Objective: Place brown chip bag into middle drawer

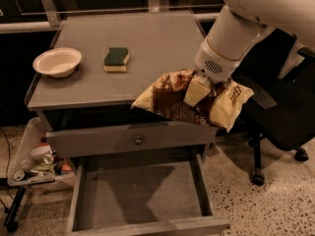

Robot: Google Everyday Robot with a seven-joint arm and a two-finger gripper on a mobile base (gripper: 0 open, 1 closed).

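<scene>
My gripper (199, 90) is shut on the brown chip bag (170, 100), a crinkly foil bag with a dark brown middle and pale yellow ends. It holds the bag in the air by the cabinet's front right corner, above the right side of the middle drawer (142, 193). The middle drawer is pulled out, a wide shallow grey tray with a bare floor. The white arm comes down from the upper right.
A closed drawer front with a small round knob (139, 140) sits above the open drawer. On the cabinet top lie a white bowl (57, 61) and a green-and-yellow sponge (116, 59). A black office chair (280, 117) stands right. A bin of clutter (37, 163) is at left.
</scene>
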